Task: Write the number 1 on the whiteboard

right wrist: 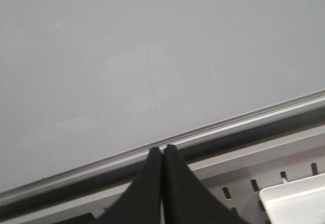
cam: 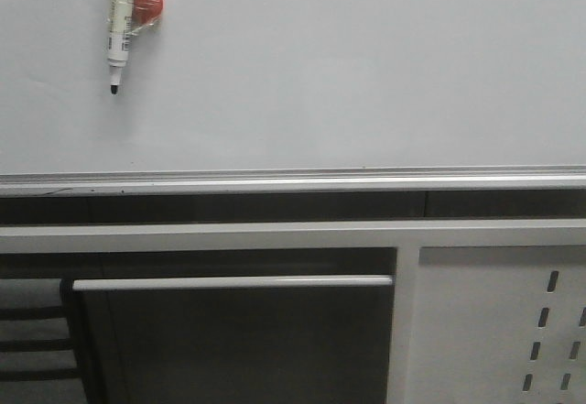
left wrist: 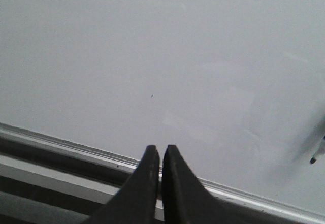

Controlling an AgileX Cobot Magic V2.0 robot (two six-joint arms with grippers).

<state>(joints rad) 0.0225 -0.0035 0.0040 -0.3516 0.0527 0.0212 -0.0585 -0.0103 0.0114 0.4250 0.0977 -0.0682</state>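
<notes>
The whiteboard (cam: 348, 74) filled the upper half of the front view, its glossy white face bare of any ink stroke, so no number 1 was on it. Along its lower edge ran the silver rail (cam: 293, 180), straight across the frame. At the upper left of that view a marker pen (cam: 118, 28) hung against the board, upright, its black tip pointing down, with a red round holder (cam: 147, 1) touching its right side under some clear wrapping.

Below the rail, at the lower right, stood a white perforated panel (cam: 499, 326), and a pale horizontal bar (cam: 233, 282) crossed the dark space to its left.

In the left wrist view the left gripper (left wrist: 160, 150) sat at the bottom centre, its dark fingers pressed almost together with nothing between them, pointing toward the board above the rail. At the right edge of that picture the marker's tip showed, blurred.

The right gripper (right wrist: 162, 150) was likewise clenched on nothing, its fingertips meeting just over the rail.
</notes>
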